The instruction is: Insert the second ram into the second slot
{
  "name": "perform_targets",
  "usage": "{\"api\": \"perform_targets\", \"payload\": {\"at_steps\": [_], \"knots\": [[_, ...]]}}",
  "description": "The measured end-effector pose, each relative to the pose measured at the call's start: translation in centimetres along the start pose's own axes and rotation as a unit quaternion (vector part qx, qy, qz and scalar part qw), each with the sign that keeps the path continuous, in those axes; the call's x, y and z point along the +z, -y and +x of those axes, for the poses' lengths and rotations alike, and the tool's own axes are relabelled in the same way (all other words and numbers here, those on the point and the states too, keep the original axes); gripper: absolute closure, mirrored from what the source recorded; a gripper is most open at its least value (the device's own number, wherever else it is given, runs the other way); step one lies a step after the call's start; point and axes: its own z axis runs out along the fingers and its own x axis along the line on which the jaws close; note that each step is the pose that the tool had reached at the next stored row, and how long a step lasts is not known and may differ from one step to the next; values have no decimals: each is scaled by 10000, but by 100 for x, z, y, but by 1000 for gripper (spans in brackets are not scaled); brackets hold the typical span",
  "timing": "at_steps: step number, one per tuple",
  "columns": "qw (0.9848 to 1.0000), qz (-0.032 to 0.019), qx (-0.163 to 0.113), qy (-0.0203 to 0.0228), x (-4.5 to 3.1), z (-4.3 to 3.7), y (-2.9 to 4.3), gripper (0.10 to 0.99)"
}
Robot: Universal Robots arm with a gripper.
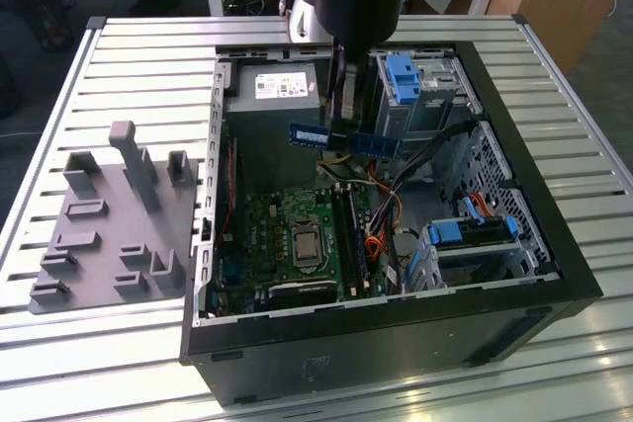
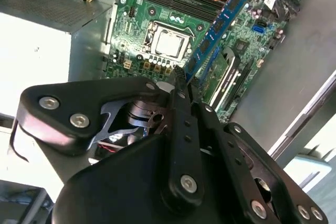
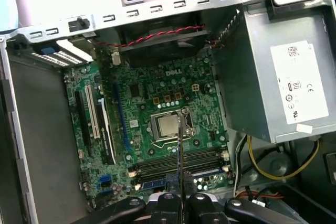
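One slatted metal surface [image 1: 148, 56] carries everything. On it, toward the edge at the exterior view's right, lies an open black computer case [image 1: 396, 343]. A grey holder block [image 1: 109, 214] sits near the opposite edge, apart from the case. Inside the case I see the grey power supply [image 3: 294, 77] on the side toward the surface's far edge in the exterior view. Beside it is the green motherboard [image 3: 157, 93] with its long memory slots [image 3: 178, 163]. My end effector [image 1: 341, 130] hangs above the inside of the case and is clamped on the second ram [image 1: 376, 143]. This blue stick with a white sticker stands on its long edge, about level, in the air above the motherboard. It is clearly apart from the slots.
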Motion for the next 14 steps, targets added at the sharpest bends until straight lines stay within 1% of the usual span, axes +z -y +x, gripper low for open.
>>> {"api": "perform_targets", "payload": {"at_steps": [4, 7, 14], "knots": [[9997, 2, 232, 8, 1, 0, 0, 949], [9994, 3, 356, 13, 2, 0, 0, 949], [9980, 5, 631, 23, 3, 0, 0, 949]]}}
